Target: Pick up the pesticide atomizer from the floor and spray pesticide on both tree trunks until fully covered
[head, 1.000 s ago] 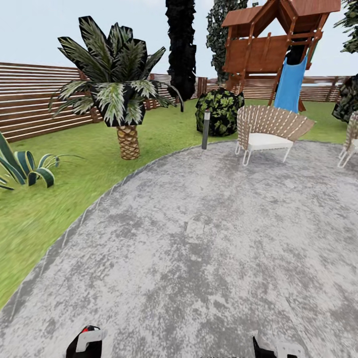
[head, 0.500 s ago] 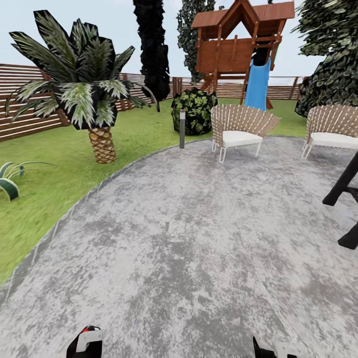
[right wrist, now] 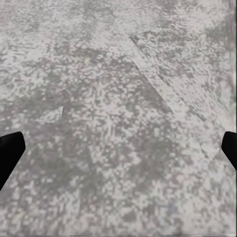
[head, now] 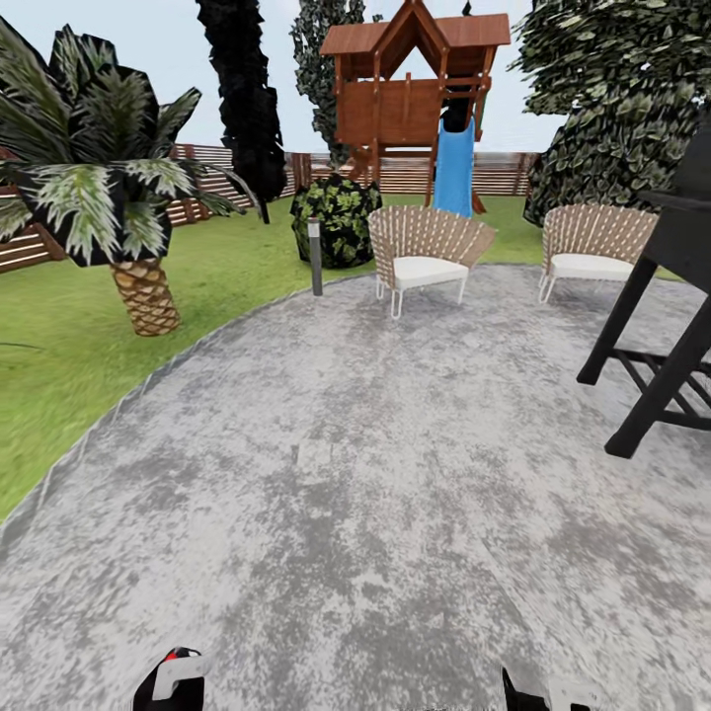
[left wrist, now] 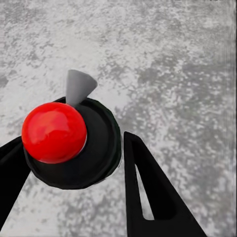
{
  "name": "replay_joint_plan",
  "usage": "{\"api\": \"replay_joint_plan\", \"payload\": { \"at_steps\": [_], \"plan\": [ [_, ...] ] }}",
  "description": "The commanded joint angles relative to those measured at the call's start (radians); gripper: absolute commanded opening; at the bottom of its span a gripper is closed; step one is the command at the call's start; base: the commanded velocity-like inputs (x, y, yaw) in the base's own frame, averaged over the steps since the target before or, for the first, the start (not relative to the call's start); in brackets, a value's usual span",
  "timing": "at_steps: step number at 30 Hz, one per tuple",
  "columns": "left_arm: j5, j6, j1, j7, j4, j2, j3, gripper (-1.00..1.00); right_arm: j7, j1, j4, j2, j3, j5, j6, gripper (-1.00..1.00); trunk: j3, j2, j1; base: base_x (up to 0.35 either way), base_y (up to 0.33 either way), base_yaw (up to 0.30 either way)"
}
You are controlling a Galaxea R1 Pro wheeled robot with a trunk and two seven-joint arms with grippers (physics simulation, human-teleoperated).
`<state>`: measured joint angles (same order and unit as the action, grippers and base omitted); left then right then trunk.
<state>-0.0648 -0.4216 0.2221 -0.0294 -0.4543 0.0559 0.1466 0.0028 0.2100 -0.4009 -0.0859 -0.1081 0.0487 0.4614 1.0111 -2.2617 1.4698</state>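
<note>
Shifted: whole head view has swung right, palm [head: 109,197] now at left, black stand [head: 657,326] entering | step: carrying atomizer [left wrist: 69,143], held between left fingers [left wrist: 148,192] | right fingers [right wrist: 10,150] wide, empty | next: find the thick-trunked trees.

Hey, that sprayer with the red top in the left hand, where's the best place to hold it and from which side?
Grip the atomizer by the round black body around its red cap, one finger on each flank, as the left hand does now. Come from the side opposite the grey nozzle, so the cone points away and stays unblocked.
</note>
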Motion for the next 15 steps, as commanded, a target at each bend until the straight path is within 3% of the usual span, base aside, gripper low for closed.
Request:
{"api": "replay_joint_plan", "payload": {
  "at_steps": [1, 15],
  "plan": [
    [-0.007, -0.003, 0.000, -0.003, 0.000, 0.000, 0.002, -1.00, 0.000, 0.001, 0.001, 0.000, 0.001, 0.005, 0.003, 1.00, 0.001, 0.000, 0.000, 0.000, 0.000, -0.300],
    [-0.007, -0.003, 0.000, -0.003, -0.004, 0.001, 0.003, -1.00, 0.000, 0.001, 0.001, 0.000, 0.001, 0.005, 0.003, 1.00, 0.001, 0.000, 0.000, 0.000, 0.000, -0.300]
  ]
}}
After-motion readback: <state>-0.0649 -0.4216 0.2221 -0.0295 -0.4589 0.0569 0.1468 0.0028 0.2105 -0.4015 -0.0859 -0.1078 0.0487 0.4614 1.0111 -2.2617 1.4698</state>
